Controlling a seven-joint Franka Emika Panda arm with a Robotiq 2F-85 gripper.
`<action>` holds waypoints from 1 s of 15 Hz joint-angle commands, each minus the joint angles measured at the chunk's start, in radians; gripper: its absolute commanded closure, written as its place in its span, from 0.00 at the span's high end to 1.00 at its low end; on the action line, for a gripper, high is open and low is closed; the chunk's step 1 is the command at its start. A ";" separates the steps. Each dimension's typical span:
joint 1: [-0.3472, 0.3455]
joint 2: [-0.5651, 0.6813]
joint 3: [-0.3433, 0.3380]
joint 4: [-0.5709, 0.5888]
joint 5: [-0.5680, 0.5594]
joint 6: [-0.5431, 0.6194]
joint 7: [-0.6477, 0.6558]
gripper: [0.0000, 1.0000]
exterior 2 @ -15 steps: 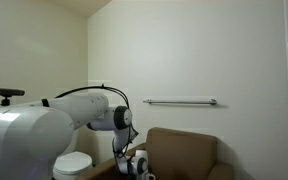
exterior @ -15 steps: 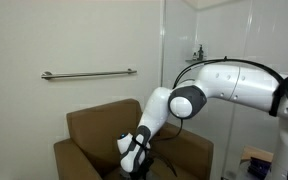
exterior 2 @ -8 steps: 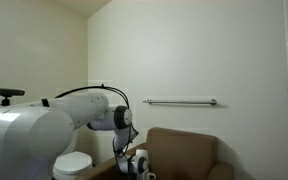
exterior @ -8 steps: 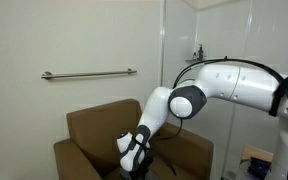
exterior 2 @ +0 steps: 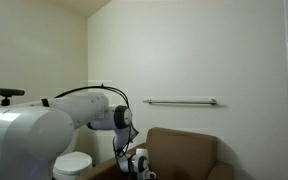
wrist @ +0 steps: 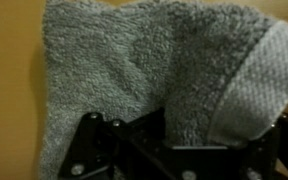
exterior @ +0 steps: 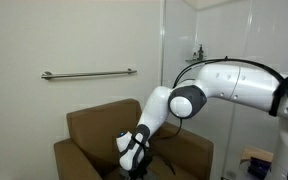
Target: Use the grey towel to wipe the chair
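The grey towel [wrist: 134, 60] lies bunched on the tan seat of the chair [wrist: 9, 90] and fills most of the wrist view. My gripper [wrist: 184, 135] is down on it, its dark fingers [wrist: 96, 135] pressed in on either side of a raised fold, closing on the towel. In both exterior views the arm reaches down to the brown armchair [exterior: 89, 125] [exterior 2: 184, 150], with the gripper [exterior: 134, 163] [exterior 2: 139, 170] low over the seat. The towel itself is hidden there.
A metal grab bar [exterior: 89, 74] [exterior 2: 181, 101] runs along the wall behind the chair. A white toilet [exterior 2: 74, 162] stands beside the chair. A glass partition [exterior: 174, 40] rises behind the arm, and a box [exterior: 256, 160] sits low near the robot's base.
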 commanded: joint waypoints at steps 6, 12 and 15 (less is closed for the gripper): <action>0.029 0.053 -0.035 0.215 -0.058 -0.095 0.023 0.03; 0.028 0.094 0.009 0.259 -0.077 -0.212 -0.007 0.04; 0.014 0.099 -0.022 0.240 -0.086 -0.267 0.025 0.04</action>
